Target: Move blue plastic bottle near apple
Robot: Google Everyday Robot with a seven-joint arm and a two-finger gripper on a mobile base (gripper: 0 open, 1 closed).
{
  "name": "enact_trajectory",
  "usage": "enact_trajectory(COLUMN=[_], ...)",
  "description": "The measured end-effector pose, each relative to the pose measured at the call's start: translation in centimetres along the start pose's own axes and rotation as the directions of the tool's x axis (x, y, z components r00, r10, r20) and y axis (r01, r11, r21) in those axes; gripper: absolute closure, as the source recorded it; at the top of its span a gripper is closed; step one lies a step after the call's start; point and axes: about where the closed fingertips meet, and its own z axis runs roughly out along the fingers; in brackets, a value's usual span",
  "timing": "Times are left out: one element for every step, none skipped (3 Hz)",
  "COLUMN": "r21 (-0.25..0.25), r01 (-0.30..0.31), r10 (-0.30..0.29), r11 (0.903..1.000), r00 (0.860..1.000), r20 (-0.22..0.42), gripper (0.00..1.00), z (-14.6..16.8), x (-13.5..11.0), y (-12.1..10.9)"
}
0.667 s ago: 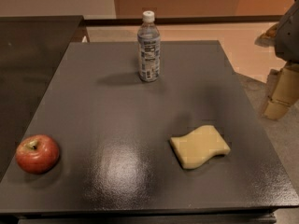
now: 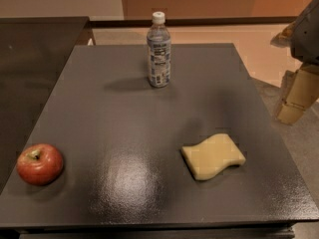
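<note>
The blue plastic bottle (image 2: 158, 51) stands upright at the far middle of the dark table (image 2: 124, 108), white cap on top. The red apple (image 2: 40, 164) sits at the near left corner of the table, far from the bottle. My gripper (image 2: 295, 97) hangs off the table's right edge, level with the middle of the table, well to the right of the bottle and touching nothing. Part of the arm (image 2: 306, 31) shows above it at the right edge of the view.
A pale yellow wavy sponge (image 2: 213, 156) lies on the near right part of the table. Another dark surface (image 2: 35, 49) adjoins the table on the left. Light floor (image 2: 259, 49) lies beyond the far and right edges.
</note>
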Motion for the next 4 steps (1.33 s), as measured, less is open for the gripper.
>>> enact_trajectory(r21=[0.002, 0.000, 0.006, 0.020], r01=[-0.041, -0.120, -0.199, -0.259], r10=[0.041, 0.119, 0.196, 0.248], r11=[0.9991, 0.9928, 0.9799, 0.9657], r00=[0.999, 0.989, 0.969, 0.941], r20=[0.036, 0.082, 0.153, 0.230], gripper=[0.00, 0.00, 0.00, 0.00], z=[1.3, 3.4, 5.7, 7.7], x=[-1.6, -3.6, -5.8, -8.3], y=[-1.5, -4.0, -6.7, -9.1])
